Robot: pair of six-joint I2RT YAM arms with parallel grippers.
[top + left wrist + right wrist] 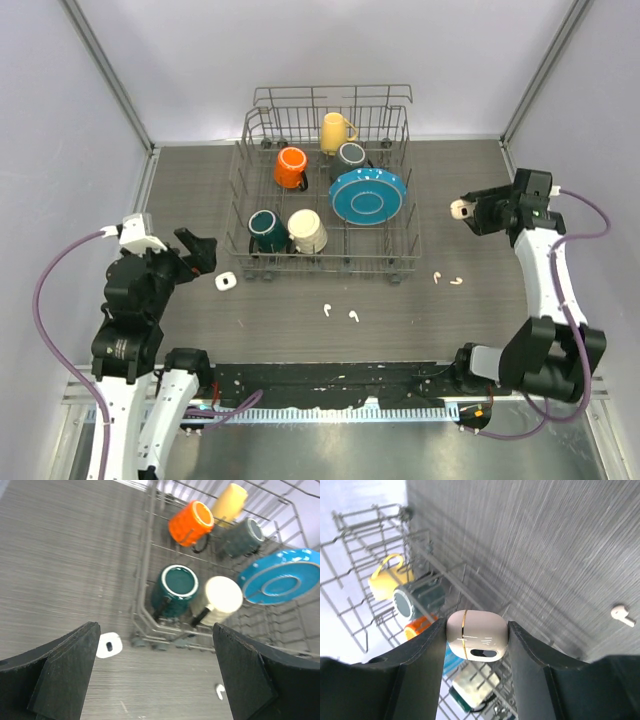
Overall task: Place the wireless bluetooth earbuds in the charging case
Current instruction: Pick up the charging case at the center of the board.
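Several white earbuds lie on the dark table in front of the rack: two (327, 309) (354, 316) near the middle and two (437, 277) (456, 281) further right. My right gripper (466, 213) hovers above the table to the right of the rack, shut on a white rounded charging case (459, 208). In the right wrist view that case (477, 634) sits closed between the fingers (420, 660), with one earbud (622, 614) on the table beyond. My left gripper (200, 252) is open and empty. A second white case (225, 282) (108, 645) lies just in front of it, and an earbud (219, 691) shows by its right finger.
A wire dish rack (245, 190) stands at the back centre. It holds orange (290, 166), yellow (335, 130), grey (351, 155), teal (266, 229) and cream (307, 231) mugs and a blue plate (368, 195). Walls close in the table on three sides.
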